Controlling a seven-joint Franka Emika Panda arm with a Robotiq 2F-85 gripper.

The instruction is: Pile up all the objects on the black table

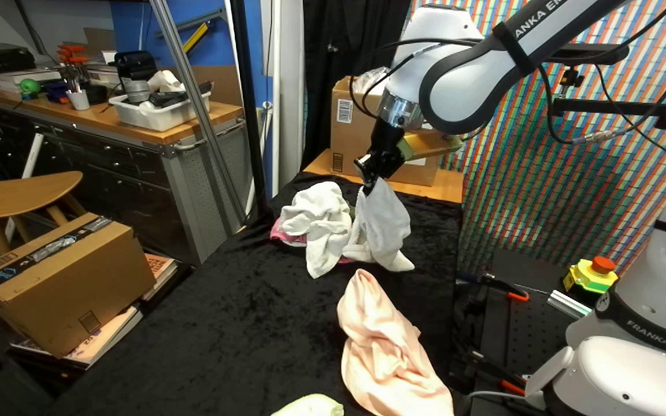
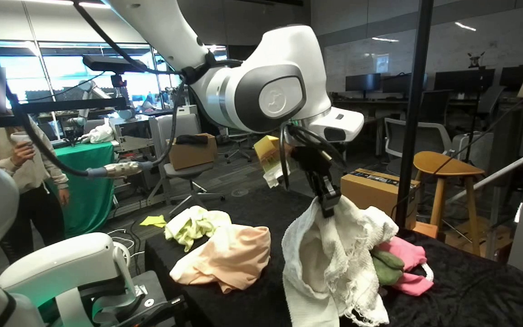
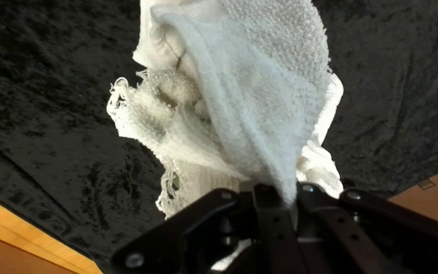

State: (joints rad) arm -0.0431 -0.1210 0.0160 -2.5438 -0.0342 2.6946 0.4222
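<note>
- Wrist view: the fingers (image 3: pixel 276 224) are clamped on a corner of a white towel (image 3: pixel 257 102) — not yet released.
- Right beside it, perhaps touching, piling looks well begun on the black table (image 1: pixel 235 329): another white rag (image 1: pixel 322 218) over a pink cloth (image 2: pixel 409 254), plus a dark green cloth (image 2: pixel 386 271).
- Apparently left to add — a peach cloth (image 1: pixel 388 358) and a yellow-green cloth (image 2: pixel 193 227), lying apart.

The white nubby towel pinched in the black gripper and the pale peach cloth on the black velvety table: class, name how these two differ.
Pose: the white nubby towel is held up in a peak by the black gripper, while the pale peach cloth lies crumpled on the black velvety table.
Colour: the towel is white, the cloth pale peach.
Surface: the towel looks pebbly, the cloth smoother.
Both are soft-looking, folded fabric.
</note>
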